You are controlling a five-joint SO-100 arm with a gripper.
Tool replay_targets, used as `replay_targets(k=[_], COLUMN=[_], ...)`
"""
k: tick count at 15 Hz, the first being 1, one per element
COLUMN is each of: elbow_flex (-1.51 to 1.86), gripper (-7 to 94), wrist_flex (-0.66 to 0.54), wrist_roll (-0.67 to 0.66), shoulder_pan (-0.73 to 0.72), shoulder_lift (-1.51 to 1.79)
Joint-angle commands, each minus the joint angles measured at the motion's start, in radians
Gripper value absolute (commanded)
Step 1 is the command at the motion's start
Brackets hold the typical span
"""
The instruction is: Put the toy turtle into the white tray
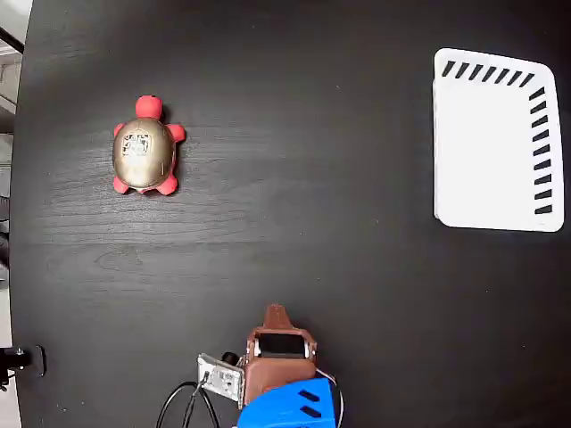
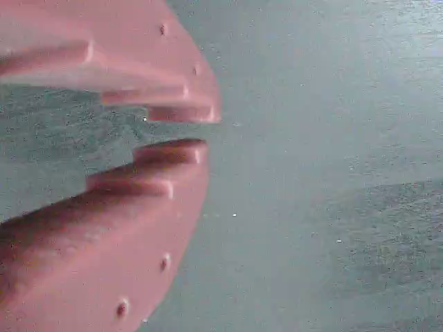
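Showing only the gripper, wrist view omits toy turtle.

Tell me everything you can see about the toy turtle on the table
The toy turtle lies flat, right side up, on the dark table, at the left of the fixed view, its head toward the top edge. It has a shiny gold-bronze domed shell with a small pale mark, and a red-pink head and feet, plastic by the look of it. Nothing touches it but the table. The wrist view does not show it.
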Motion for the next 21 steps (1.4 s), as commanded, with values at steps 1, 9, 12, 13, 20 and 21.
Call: replay_targets(k=[1, 9, 12, 13, 20, 21], elbow_flex=[-0.020, -0.020, -0.020, -0.020, -0.020, -0.021], gripper=[-1, -1, -1, -1, 0, 0], wrist_flex=[0.032, 0.032, 0.032, 0.032, 0.034, 0.025], wrist_roll=[0.012, 0.012, 0.012, 0.012, -0.003, -0.012], shoulder_pan=[-0.017, -0.017, -0.017, -0.017, -0.037, -0.048], shoulder_lift=[0.075, 0.075, 0.075, 0.075, 0.075, 0.063])
